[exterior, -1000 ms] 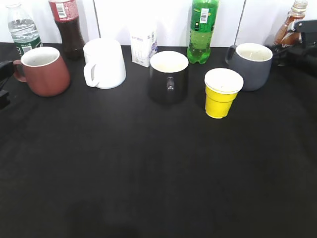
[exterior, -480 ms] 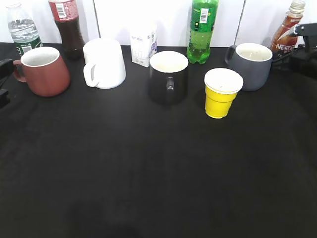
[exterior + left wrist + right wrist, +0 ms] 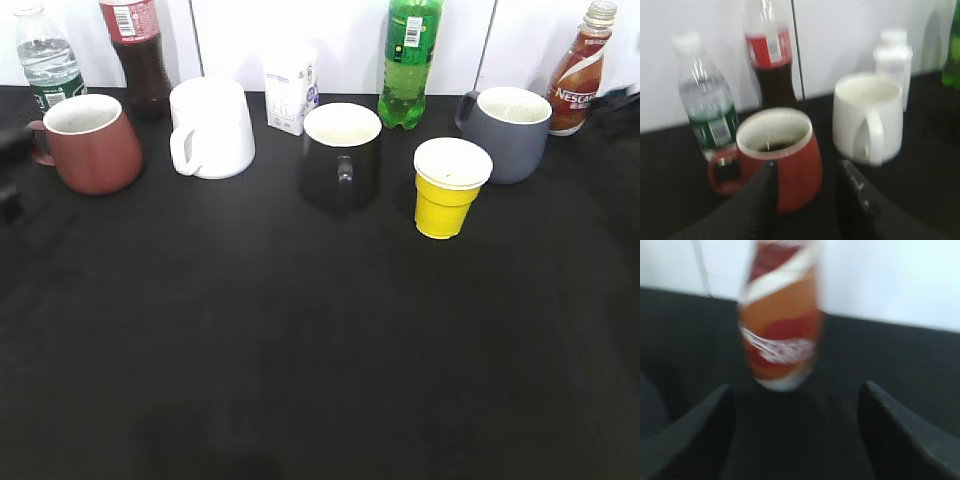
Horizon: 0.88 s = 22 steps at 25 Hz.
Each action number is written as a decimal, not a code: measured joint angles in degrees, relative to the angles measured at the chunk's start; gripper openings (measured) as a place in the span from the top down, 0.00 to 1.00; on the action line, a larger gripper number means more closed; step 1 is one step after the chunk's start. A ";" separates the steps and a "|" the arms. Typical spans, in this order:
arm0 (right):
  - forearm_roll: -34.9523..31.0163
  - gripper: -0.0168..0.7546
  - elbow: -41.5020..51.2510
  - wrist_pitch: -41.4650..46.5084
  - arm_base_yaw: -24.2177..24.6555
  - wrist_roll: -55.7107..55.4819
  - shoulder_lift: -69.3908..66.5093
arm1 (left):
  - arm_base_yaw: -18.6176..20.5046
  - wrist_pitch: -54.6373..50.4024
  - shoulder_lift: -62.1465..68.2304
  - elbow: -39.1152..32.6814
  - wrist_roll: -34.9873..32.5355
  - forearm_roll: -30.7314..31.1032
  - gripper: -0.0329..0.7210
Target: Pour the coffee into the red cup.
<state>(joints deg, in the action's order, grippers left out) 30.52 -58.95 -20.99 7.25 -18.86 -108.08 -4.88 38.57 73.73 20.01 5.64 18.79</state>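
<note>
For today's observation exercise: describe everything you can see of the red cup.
The red cup is a squat, brick-red, ceramic-looking mug, wider at the base, white inside, with a loop handle facing left. It stands upright at the table's far left, before the water and cola bottles. The left wrist view shows dark liquid inside. Nothing grips it.

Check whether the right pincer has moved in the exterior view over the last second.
Yes. A second ago it covered the coffee bottle beside the grey mug; now it has drawn off to the right, leaving the bottle fully visible and upright.

A black table (image 3: 320, 350) fills the foreground; white panelled wall (image 3: 240, 30) behind.
</note>
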 joint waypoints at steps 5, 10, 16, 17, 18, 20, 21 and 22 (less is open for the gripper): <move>1.47 0.23 0.07 35.53 -11.10 -3.36 13.48 | -9.88 -38.94 0.00 13.50 0.18 -0.80 0.56; -23.96 0.24 0.07 61.34 -23.25 12.75 18.39 | -13.80 -74.60 0.00 24.31 0.18 -11.86 0.56; -35.60 0.24 0.02 73.65 -28.08 24.22 32.54 | -13.85 -100.64 -0.99 26.76 0.19 -18.79 0.56; -36.59 0.24 0.02 74.43 -28.08 24.74 34.69 | -13.85 -102.17 -2.98 26.76 0.19 -21.04 0.56; -37.10 0.24 0.02 75.11 -28.08 24.86 36.61 | -13.85 -102.99 -5.74 26.76 0.19 -22.48 0.56; -37.16 0.24 0.02 77.97 -28.08 24.96 40.98 | -13.85 -104.98 -13.33 26.76 0.24 -22.87 0.55; -37.16 0.24 0.02 79.53 -28.08 24.96 43.50 | -13.85 -106.59 -17.47 26.76 0.24 -22.33 0.52; -37.11 0.24 0.02 81.52 -28.08 24.96 46.52 | -13.85 -107.69 -22.26 26.76 0.24 -21.41 0.45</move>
<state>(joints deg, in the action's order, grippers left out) -6.59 -58.93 60.53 -20.82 6.11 -61.56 -18.73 -69.13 51.47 46.77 5.88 -2.62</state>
